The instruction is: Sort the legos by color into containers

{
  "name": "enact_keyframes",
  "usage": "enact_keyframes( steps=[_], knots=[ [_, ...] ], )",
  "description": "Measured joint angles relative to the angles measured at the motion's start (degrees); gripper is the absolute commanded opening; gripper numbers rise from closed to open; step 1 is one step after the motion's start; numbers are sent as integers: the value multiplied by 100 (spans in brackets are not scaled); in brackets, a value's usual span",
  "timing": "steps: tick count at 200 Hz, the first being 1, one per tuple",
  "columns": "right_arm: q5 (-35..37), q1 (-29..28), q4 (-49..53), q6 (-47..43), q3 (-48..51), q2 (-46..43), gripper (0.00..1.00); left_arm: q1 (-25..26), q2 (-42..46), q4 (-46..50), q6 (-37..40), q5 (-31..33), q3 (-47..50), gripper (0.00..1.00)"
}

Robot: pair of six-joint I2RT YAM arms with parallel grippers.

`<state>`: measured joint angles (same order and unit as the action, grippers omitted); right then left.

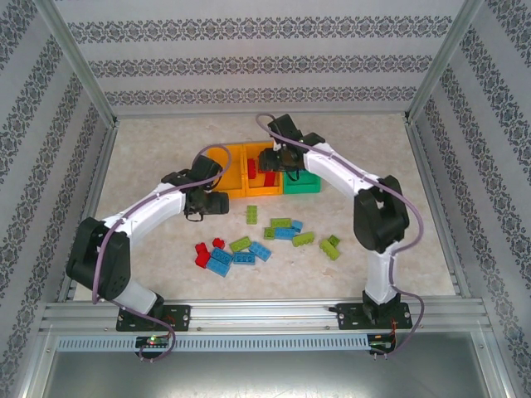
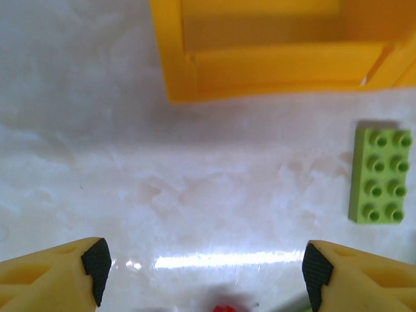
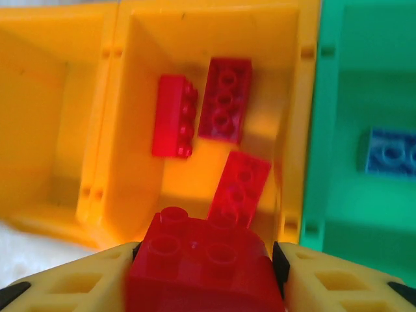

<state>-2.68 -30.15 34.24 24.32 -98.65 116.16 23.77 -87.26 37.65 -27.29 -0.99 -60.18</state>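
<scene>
Three containers stand in a row: a left orange-yellow bin (image 1: 217, 170), a middle orange-yellow bin (image 1: 264, 189) and a green bin (image 1: 304, 186). My right gripper (image 1: 272, 162) hangs over the middle bin (image 3: 296, 130), letting go of a red lego (image 3: 205, 266). Three red legos (image 3: 174, 116) lie inside that bin. A blue lego (image 3: 390, 151) lies in the green bin (image 3: 322, 130). My left gripper (image 1: 206, 203) is open and empty above bare table, just in front of the left bin (image 2: 279, 58). A lime green lego (image 2: 381, 174) lies to its right.
Loose legos lie scattered in front of the bins: green ones (image 1: 280, 222), blue ones (image 1: 220, 262) and red ones (image 1: 202, 254). Metal frame rails (image 1: 249, 313) and patterned walls enclose the table. The left bin (image 3: 39, 97) looks empty in the right wrist view.
</scene>
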Motion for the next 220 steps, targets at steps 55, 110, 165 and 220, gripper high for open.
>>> enact_keyframes(
  steps=[55, 110, 165, 220],
  knots=[
    [-129, 144, 260, -251, -925, 896, 61, 199, 173, -85, 221, -487, 450, 79],
    [-190, 155, 376, -332, -1113, 1005, 68, 658, 59, -85, 470, -656, 616, 73],
    [-273, 155, 280, -328, -1025, 951, 75, 752, -210, -83, 507, -654, 619, 69],
    [-280, 275, 247, -326, -748, 728, 75, 778, -393, -81, 529, -629, 621, 63]
  ],
)
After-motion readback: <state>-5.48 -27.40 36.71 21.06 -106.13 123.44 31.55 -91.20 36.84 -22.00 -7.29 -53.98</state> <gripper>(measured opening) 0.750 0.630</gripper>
